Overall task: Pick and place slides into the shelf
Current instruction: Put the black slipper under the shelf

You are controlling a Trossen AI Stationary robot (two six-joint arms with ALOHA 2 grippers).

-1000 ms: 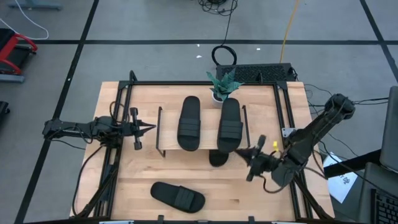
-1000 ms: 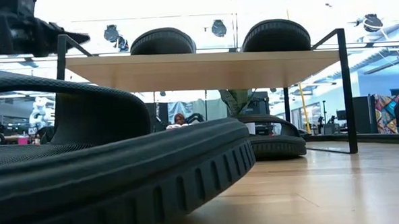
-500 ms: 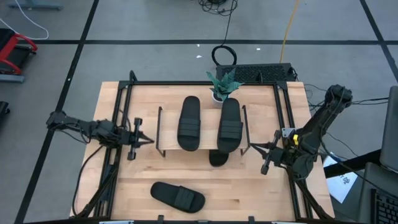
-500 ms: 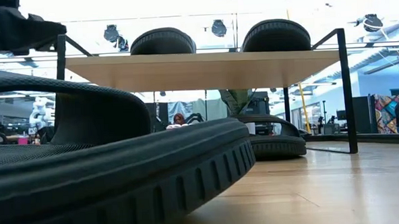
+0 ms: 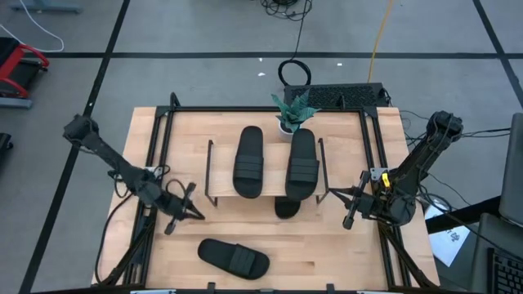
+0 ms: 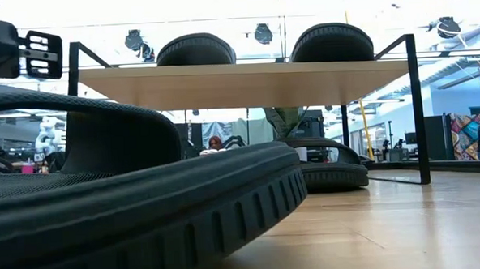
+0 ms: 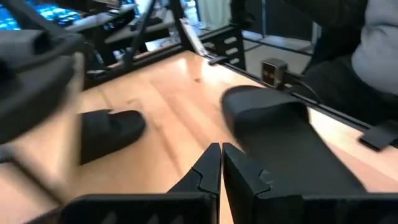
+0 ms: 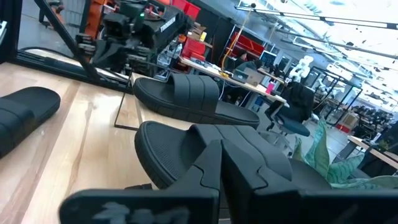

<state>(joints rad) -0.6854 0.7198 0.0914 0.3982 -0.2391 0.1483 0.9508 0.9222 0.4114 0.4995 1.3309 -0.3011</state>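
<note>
2 slides [image 5: 249,161] sit on the shelf [image 5: 265,194], 3rd tucked under, last one [image 5: 234,259] loose at 6 o'clock. I've got left gripper [image 5: 181,214] & right gripper [image 5: 353,207] pressed together, empty.

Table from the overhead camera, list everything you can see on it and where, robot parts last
Slides on the shelf top: two, black, side by side.
Slide under the shelf: one, black, partly hidden, tip poking out at the front.
Slide on the table: one, black, front edge, lying loose.
Shelf: one, light wood top on dark wire frame, table centre.
Potted plant: one, green, behind the shelf.
Left gripper: shut, left of the shelf, near the loose slide.
Right gripper: shut, right of the shelf.
</note>
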